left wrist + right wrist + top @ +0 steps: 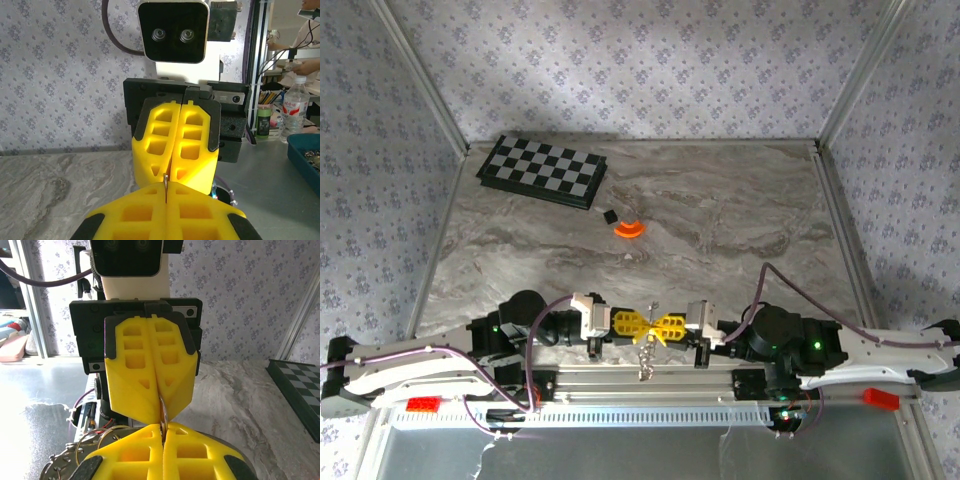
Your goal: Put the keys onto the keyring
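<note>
Yellow fingers of the left gripper [642, 324] and the right gripper [662, 327] were seen meeting tip to tip over the near edge of the table [720, 240], both grippers held level well above it and pointed at each other.

From the left wrist, the left gripper [166, 197] was seen with its jaws pressed together and a thin sliver of metal standing up out of the seam; the right gripper [171, 175] faced it, jaws also together, tips just above that sliver.

From the right wrist, the right gripper [162, 434] was seen closed on a loop of silvery wire, which ran up to the tips of the left gripper [161, 411] (no gap between either pair of fingers); both were taken as clamped on the ring wire.

The keyring [645, 360] was seen hanging below the joined fingertips, dangling in front of the metal rail [620, 380]; its spiky metal fringe [60, 465] was seen low at the left of the right wrist view.

The small yellow-orange key could not be made out.

Farther back on the table, well apart from the grippers, an orange disc [629, 230] was seen; a black cube [610, 215] lay just beside it, and a checkered board [540, 170] sat at the far left.
</note>
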Action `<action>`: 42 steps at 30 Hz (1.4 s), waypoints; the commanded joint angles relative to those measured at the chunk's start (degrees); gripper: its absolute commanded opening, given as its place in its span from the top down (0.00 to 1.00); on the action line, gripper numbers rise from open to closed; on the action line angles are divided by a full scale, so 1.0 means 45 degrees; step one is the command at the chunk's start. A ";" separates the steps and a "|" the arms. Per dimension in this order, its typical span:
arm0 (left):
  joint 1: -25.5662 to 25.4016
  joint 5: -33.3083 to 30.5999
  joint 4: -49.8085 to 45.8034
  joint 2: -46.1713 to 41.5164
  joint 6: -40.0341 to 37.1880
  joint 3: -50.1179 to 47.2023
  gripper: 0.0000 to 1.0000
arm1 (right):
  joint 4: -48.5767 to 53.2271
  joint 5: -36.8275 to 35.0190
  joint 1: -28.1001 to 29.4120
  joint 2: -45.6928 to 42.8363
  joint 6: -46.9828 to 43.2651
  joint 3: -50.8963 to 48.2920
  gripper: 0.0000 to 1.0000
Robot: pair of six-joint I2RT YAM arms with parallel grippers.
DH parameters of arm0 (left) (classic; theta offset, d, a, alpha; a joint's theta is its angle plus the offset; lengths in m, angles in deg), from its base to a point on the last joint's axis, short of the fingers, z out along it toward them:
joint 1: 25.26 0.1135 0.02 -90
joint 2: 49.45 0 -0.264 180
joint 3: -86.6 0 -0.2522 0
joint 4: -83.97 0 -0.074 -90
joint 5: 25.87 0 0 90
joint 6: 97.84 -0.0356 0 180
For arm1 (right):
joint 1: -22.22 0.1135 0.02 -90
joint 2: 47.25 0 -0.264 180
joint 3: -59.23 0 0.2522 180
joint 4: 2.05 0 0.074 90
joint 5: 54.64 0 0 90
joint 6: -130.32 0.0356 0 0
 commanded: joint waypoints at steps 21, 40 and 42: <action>-0.0083 -0.3056 -0.8586 0.0398 -0.1508 0.4174 0.75 | 0.8737 -0.1889 -0.0531 0.2052 -0.0570 0.5065 1.00; 0.0136 -0.3459 -0.8786 0.1792 0.0113 0.4903 0.68 | 0.9320 0.0092 -0.1774 0.2912 -0.0985 0.5442 1.00; 0.0148 -0.3303 -0.8575 0.1677 0.0131 0.4751 0.66 | 0.9319 0.0277 -0.2034 0.2837 -0.1034 0.5402 1.00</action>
